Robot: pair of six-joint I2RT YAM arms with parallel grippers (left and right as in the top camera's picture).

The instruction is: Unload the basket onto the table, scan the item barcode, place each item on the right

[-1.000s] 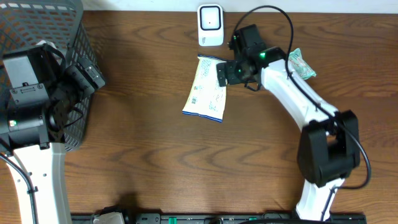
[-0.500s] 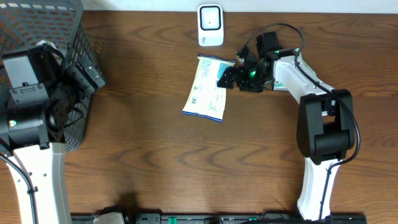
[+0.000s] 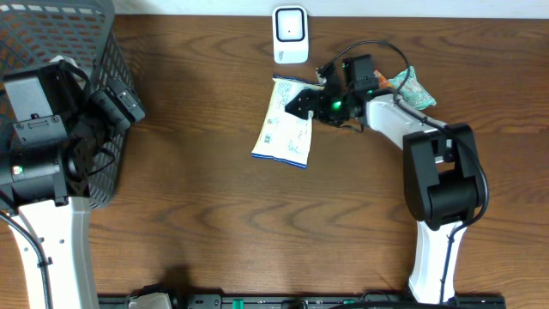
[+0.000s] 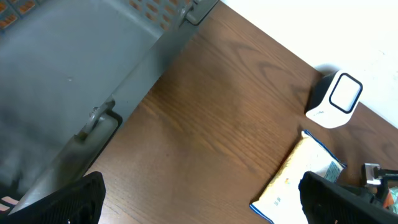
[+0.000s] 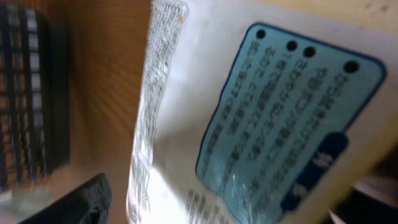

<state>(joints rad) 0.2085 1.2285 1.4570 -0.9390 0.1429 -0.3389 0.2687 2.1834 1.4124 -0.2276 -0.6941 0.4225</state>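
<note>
Packet: flat white pouch with pale green and blue print and crimped ends. Lying on table just in front of scanner, long axis tilted, one short end toward scanner.

Right wrist close-up: blue rounded panel, dark dots along its border, columns of small script, possibly Japanese, too blurred to read. Fine print down one seam.

Right gripper at packet's scanner-side corner, fingers spread wide around pouch edge; contact unclear.

Left gripper far left of scanner, beside basket, fingers spread wide, nothing between.

Small green packet right of scanner. Broad bare wood beyond packet, away from scanner.
</note>
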